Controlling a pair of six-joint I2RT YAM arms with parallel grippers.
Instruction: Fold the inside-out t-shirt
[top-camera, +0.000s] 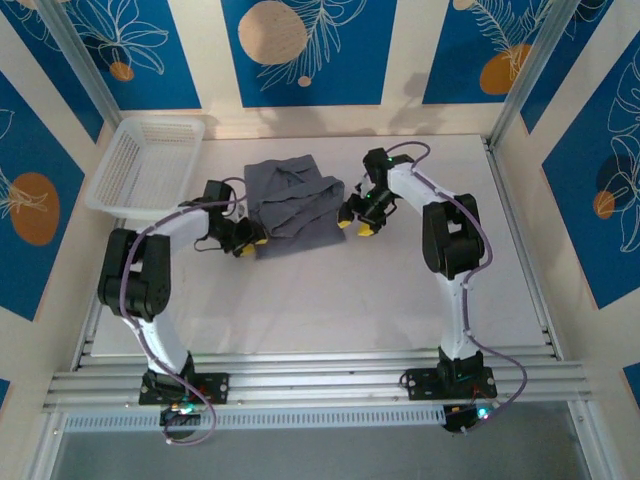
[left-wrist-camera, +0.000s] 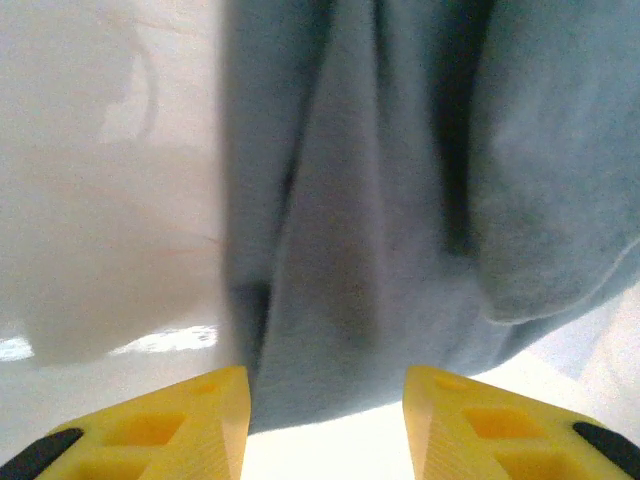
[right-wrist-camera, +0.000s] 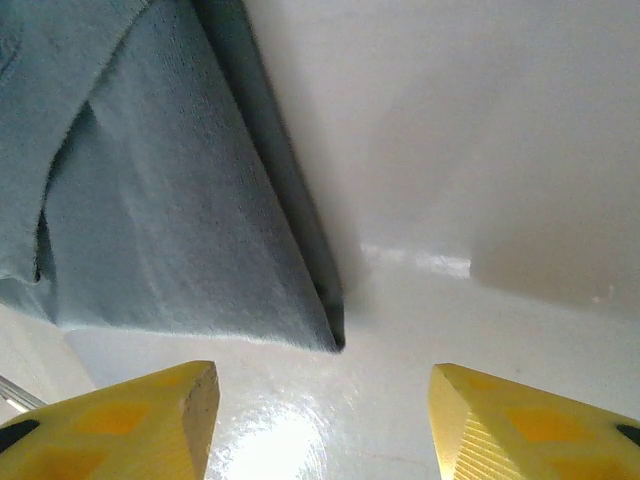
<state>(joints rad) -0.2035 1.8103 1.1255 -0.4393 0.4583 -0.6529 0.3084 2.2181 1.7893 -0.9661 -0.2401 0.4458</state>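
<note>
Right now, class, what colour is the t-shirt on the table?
The t-shirt is plain slate grey, clearest in the top external view.

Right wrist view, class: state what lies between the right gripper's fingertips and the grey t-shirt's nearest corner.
Bare white table, seen in the right wrist view; the open right gripper sits short of the t-shirt.
</note>
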